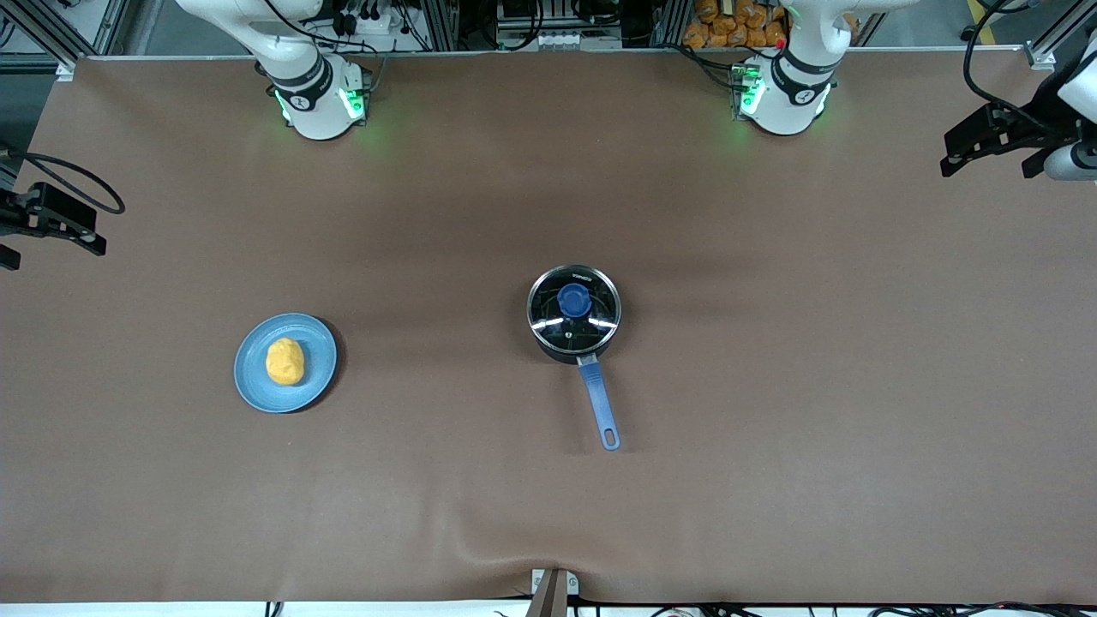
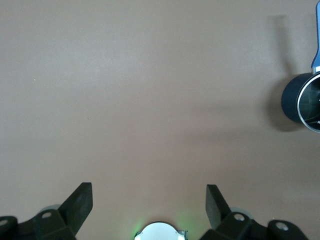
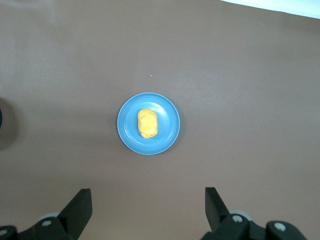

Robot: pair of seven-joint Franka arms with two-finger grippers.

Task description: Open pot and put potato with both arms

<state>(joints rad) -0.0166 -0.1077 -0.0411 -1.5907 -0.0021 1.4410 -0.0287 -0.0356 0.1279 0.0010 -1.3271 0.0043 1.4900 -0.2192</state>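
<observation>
The black pot (image 1: 559, 350) stands mid-table with its glass lid (image 1: 594, 319) on, and the lid has a blue knob (image 1: 573, 299). The pot's blue handle (image 1: 599, 404) points toward the front camera. The yellow-orange potato (image 1: 285, 361) lies on a light-blue plate (image 1: 318, 344) toward the right arm's end. My left gripper (image 1: 953, 159) is open and empty, high over the table's edge at the left arm's end. Its wrist view (image 2: 148, 192) shows the pot (image 2: 295, 102) at the frame's edge. My right gripper (image 1: 51, 244) is open and empty, high over the right arm's end. Its wrist view (image 3: 148, 196) shows the potato (image 3: 147, 123) on the plate (image 3: 166, 136).
The brown table cover (image 1: 771, 386) is bare apart from the pot and plate. The arm bases (image 1: 321, 98) (image 1: 784, 98) stand along the table's edge farthest from the front camera. A small clamp (image 1: 553, 591) sits at the edge nearest that camera.
</observation>
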